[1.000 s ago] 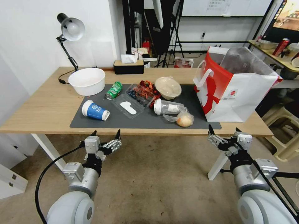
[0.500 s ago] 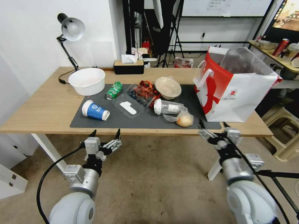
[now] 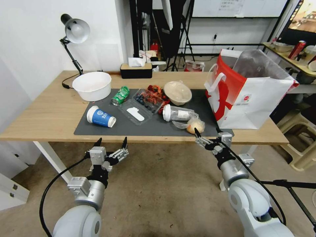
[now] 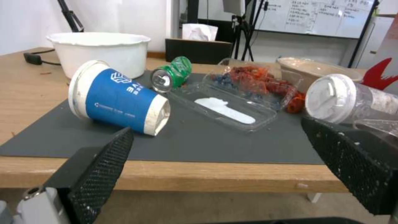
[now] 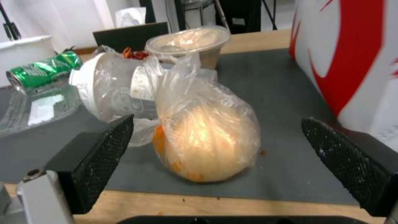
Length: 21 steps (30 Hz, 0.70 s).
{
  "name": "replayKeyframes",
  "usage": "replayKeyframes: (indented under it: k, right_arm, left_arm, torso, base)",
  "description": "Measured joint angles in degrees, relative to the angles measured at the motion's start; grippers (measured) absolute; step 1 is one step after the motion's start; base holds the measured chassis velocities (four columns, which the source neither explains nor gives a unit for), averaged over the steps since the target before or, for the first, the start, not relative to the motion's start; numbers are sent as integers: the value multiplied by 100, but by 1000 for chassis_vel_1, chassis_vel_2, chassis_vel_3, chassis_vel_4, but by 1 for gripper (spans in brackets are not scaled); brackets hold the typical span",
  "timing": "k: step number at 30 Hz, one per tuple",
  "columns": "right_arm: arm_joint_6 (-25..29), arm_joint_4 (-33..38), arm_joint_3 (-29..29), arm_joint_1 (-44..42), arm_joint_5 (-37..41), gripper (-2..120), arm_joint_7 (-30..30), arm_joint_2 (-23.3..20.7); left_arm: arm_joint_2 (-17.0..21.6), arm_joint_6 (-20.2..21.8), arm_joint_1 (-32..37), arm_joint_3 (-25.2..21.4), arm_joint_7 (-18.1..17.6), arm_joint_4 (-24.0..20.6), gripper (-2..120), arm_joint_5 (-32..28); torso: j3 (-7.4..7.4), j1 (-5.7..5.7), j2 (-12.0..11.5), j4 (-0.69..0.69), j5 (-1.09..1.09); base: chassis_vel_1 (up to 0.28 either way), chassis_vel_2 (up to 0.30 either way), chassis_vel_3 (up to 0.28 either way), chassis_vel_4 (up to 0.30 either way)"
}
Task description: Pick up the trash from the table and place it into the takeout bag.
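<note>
The right gripper (image 3: 208,135) is held at the near edge of the long light-wood table (image 3: 49,115), its jaws spread wide and empty, lined up on the bun in a clear plastic bag (image 3: 195,125). In the right wrist view the bagged bun (image 5: 207,140) sits framed between the two black textured fingers (image 5: 97,155), which suggests the approach is aimed to straddle it. The bun rests on the near right part of the dark grey mat (image 3: 158,126), touching the clear lidded plastic cup (image 3: 177,113) that lies on its side just behind it. It is probably being taken first because it is the nearest piece to the gripper and close to the bag.

The large white paper takeout bag with the red side panel (image 3: 245,98) stands upright at the right end of the table, its mouth open upward, so that litter can be dropped in from above. Nothing of the trash is judged to be inside yet.

The left gripper (image 3: 111,142) is parked just in front of the near table edge on the left, jaws wide open and empty, facing the blue paper cup (image 4: 118,98) lying on its side. Farther back lie the crushed green can (image 3: 120,95), the clear plastic clamshell (image 3: 140,110) with red shells (image 3: 154,93), and the beige lidded bowl (image 3: 177,92).
</note>
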Motion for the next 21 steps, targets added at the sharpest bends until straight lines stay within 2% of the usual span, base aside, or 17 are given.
replayKeyframes:
  k: [6,12,13,16,17,21]
  right_arm:
    - [-83,-242,-145,287,22,96,28,-101]
    - [-214,-541,-298,559,13,75,106,-143]
    - [-214,-541,-298,559,13,75,106,-143]
    - [-370,-630,-353,623,-7,61,149,-141]
    - [-370,-630,-353,623,-7,61,149,-141]
    - [-529,-685,-410,669,-58,46,225,-119]
  left_arm:
    - [-48,-64,14,-12,0,27,100,39]
    - [-70,-145,35,-55,-9,70,100,61]
    - [-70,-145,35,-55,-9,70,100,61]
    - [-81,-184,52,-57,-14,89,100,81]
    - [-81,-184,52,-57,-14,89,100,81]
    - [-93,-251,71,-55,-16,115,100,125]
  torso:
    - [0,0,0,0,0]
    - [0,0,0,0,0]
    - [0,0,0,0,0]
    - [0,0,0,0,-1]
    - [0,0,0,0,-1]
    - [-1,0,0,0,-1]
  base:
    - [0,0,0,0]
    - [0,0,0,0]
    - [0,0,0,0]
    - [0,0,0,0]
    - [0,0,0,0]
    - [0,0,0,0]
